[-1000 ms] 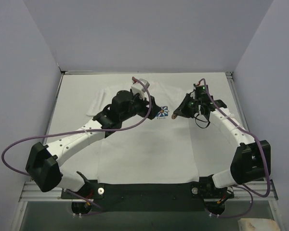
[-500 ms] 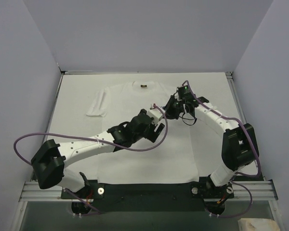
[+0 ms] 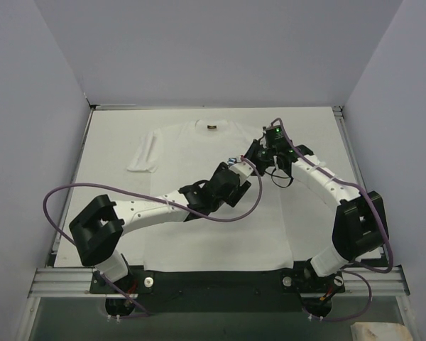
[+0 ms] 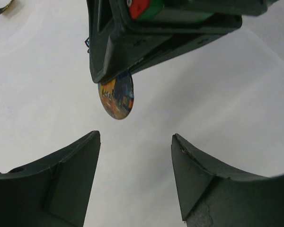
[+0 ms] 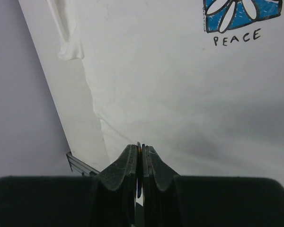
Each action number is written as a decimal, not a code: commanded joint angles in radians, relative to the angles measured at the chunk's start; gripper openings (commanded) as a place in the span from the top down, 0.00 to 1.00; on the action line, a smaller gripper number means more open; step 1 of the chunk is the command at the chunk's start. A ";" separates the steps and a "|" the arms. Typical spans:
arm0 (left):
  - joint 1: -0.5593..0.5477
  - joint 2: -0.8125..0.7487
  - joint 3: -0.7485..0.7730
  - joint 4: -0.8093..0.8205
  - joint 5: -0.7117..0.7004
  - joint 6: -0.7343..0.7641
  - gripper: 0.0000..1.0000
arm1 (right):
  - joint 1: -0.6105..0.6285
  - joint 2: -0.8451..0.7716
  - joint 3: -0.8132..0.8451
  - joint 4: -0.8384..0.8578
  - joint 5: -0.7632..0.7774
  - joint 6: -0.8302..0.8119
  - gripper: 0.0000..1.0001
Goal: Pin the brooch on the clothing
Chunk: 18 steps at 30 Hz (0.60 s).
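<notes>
Positioning step over white T-shirt [image 5: 180, 94] chest: brooch [image 4: 116, 100] pinched by its rim in clamped right gripper [image 5: 139, 152], left gripper [image 4: 135, 139] spread facing it; next probably needs left closing on the disc for pinning.

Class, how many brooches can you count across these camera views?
1. The brooch is pinched in the right gripper, over the T-shirt; another could hide beneath the arms.
</notes>
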 commanded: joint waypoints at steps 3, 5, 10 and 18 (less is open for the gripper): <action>0.001 0.035 0.069 0.111 -0.041 0.007 0.32 | 0.012 -0.036 -0.026 -0.007 -0.032 0.019 1.00; 0.001 0.041 0.072 0.126 -0.047 0.015 0.33 | 0.012 -0.035 -0.029 -0.007 -0.039 0.020 1.00; 0.004 0.061 0.089 0.148 -0.067 0.034 0.45 | 0.016 -0.032 -0.029 -0.006 -0.053 0.020 1.00; 0.076 0.067 0.085 0.168 0.022 -0.048 0.84 | 0.021 -0.026 -0.028 0.002 -0.093 0.022 1.00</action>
